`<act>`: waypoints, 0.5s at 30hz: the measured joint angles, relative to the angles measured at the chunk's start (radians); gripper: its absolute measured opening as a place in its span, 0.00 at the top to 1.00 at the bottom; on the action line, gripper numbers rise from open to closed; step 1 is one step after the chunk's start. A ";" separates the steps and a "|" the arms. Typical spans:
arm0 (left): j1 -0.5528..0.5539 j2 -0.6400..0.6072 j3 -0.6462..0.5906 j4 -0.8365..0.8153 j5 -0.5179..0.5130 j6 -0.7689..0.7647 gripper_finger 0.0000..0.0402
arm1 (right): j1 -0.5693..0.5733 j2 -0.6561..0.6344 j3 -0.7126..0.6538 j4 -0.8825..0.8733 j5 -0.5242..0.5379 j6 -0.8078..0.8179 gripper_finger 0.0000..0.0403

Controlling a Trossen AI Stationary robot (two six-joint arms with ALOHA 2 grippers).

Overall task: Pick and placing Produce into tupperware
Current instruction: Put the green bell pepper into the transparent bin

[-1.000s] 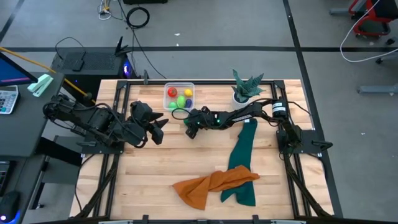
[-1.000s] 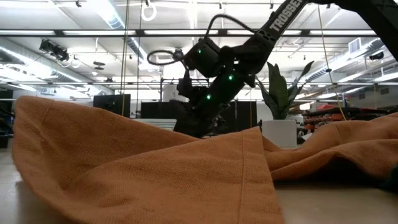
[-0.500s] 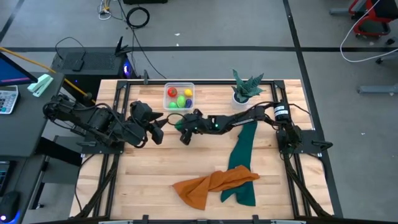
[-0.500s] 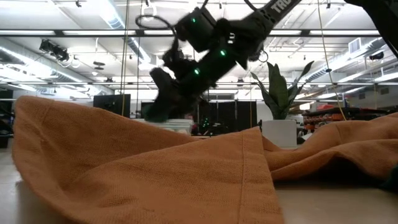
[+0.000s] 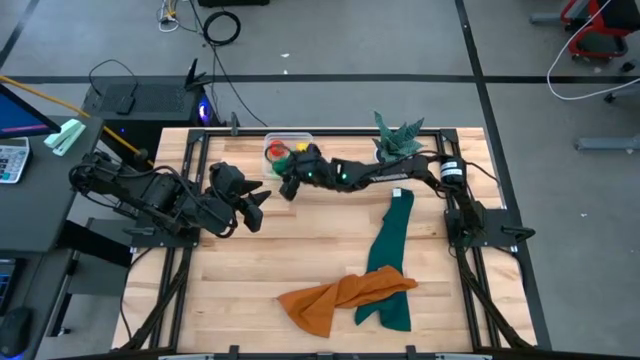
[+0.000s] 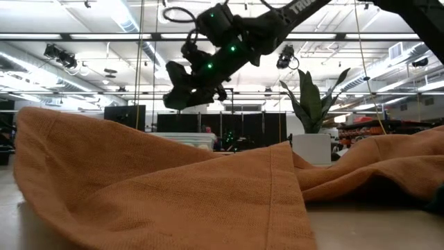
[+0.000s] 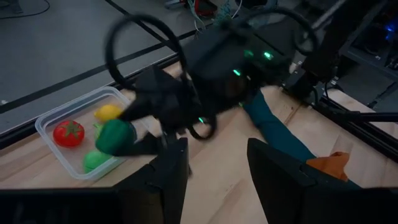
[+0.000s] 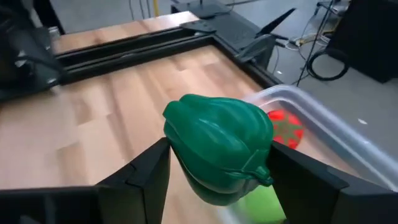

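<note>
Right pincer (image 8: pixel 217 180) has swung to the tupperware (image 5: pixel 272 141), pinching a glossy, lobed dark-green pepper (image 8: pixel 219 146).

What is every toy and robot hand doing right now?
right gripper: shut on the dark green pepper, raised by the tupperware.
dark green pepper: held in the air.
tupperware: open, no lid.
red tomato: lying inside the tupperware.
yellow piece: lying inside the tupperware.
light green piece: lying inside the tupperware.
left gripper: open, empty, waiting.
orange cloth: crumpled.
</note>
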 joint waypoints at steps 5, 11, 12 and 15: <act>0.000 0.000 0.000 0.000 0.000 0.000 0.57 | -0.037 0.000 0.000 0.013 -0.042 -0.033 0.48; 0.000 0.000 0.000 0.000 0.000 0.003 0.57 | -0.058 0.000 0.000 0.025 -0.055 -0.044 0.48; 0.000 0.000 0.000 0.000 0.000 0.003 0.57 | -0.062 0.000 0.000 0.036 -0.060 -0.045 0.48; 0.000 0.000 0.000 0.000 -0.001 0.003 0.57 | -0.074 0.001 0.022 0.036 -0.068 -0.056 0.48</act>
